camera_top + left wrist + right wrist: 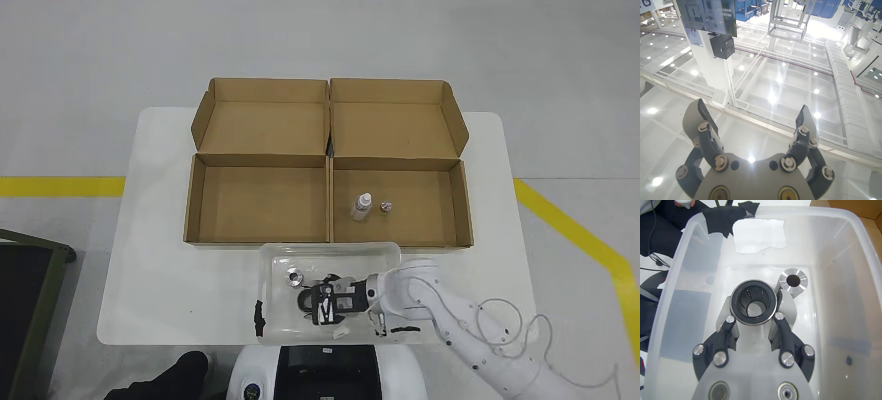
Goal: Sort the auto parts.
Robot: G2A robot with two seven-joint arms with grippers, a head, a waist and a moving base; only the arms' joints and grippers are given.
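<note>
The right claw (753, 303) is inside the clear plastic bin (857, 228) and is closing around a linear bearing (736, 300), one finger on each side of its body. The bearing is a short cylinder with a steel shell and a black end ring. Its bore faces the wrist camera, and thin rows of small balls run along the inner wall. Just beside one finger of this claw, a little past its tip, stands a silver sleeve (793, 280) with a dark round hole in its bright end face. I cannot tell if it touches the finger. Farther ahead of the claw, the bin wall has a torn white paper (759, 236) and black tape (723, 217) over the rim.

The left claw (752, 106) is spread wide and grasps nothing. It points up to the ceiling.

In the top view, two cardboard boxes (200, 200) lie on the tabletop (150, 250), beyond the bin from the right claw.
</note>
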